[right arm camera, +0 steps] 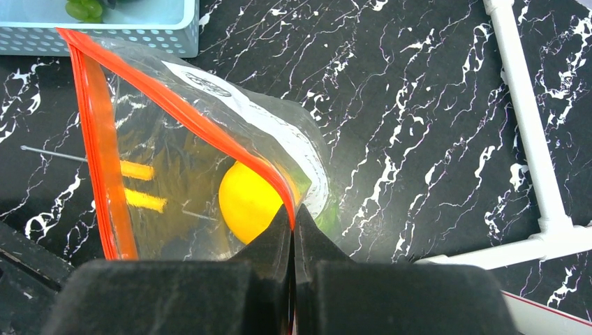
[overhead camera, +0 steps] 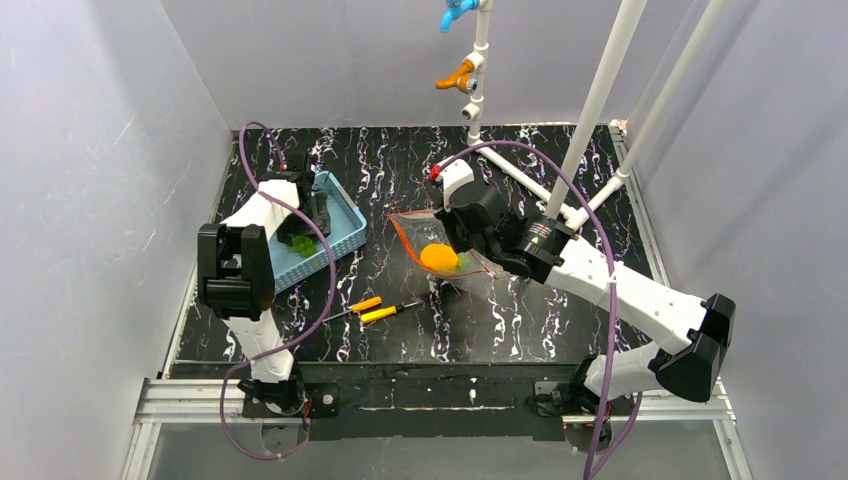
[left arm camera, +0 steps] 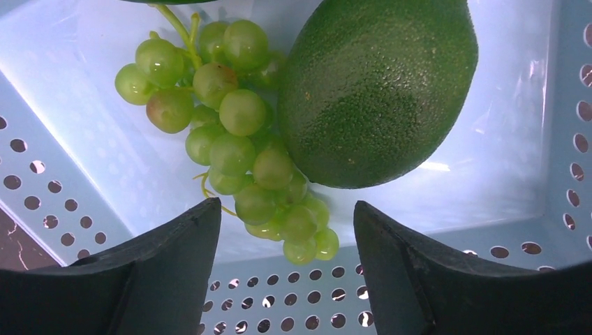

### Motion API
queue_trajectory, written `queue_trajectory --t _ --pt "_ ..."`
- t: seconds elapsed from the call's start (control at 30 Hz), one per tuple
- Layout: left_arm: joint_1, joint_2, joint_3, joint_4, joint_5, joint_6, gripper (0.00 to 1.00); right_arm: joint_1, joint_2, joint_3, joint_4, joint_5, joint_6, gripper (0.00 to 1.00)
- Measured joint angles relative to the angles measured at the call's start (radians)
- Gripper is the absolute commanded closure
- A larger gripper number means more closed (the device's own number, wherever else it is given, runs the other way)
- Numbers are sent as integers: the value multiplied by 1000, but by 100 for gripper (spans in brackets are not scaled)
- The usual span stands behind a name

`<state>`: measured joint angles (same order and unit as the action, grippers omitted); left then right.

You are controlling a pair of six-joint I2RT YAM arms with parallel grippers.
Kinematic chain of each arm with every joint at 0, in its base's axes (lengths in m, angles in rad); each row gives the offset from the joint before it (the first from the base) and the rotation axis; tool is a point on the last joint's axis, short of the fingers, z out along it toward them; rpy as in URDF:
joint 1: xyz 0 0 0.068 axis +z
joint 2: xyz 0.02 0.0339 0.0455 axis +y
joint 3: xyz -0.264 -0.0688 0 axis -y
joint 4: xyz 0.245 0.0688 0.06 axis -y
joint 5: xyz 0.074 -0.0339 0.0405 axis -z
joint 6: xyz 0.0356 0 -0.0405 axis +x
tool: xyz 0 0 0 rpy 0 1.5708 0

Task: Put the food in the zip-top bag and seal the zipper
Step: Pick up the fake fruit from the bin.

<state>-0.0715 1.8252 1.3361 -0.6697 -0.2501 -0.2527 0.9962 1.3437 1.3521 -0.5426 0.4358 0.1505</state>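
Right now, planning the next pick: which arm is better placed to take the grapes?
Left. The left fingers stand open over the basket, straddling the grapes. The right fingers are pinched on the bag at its zipper, lemon inside.

Yellow lemon (right arm camera: 248, 202) inside clear zip-top bag (right arm camera: 174, 150)

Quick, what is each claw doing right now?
Left gripper: open, over the grapes, holding nothing.
Right gripper: closed, pinching the zip-top bag edge.
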Motion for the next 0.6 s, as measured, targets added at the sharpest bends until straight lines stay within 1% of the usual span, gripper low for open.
queue_trajectory --t 0.1,0.13,0.2,0.3,0.37,0.43,0.6 --pt "11 5 2 0 29 -1 42 0 0 0 -8 0 0 99" --pt "15 9 2 -1 35 -2 43 0 0 0 -9 0 0 99" --pt "20 24 8 -3 42 -1 44 0 0 0 -9 0 0 99" --pt "26 61 20 -14 44 0 40 0 0 0 -9 0 0 99" --pt "30 79 21 -21 44 -1 43 0 0 0 -9 0 2 99" --pt "30 85 21 -25 45 -1 47 0 0 0 -9 0 3 99" --pt "30 85 22 -28 48 6 66 0 -3 0 -9 0 3 99"
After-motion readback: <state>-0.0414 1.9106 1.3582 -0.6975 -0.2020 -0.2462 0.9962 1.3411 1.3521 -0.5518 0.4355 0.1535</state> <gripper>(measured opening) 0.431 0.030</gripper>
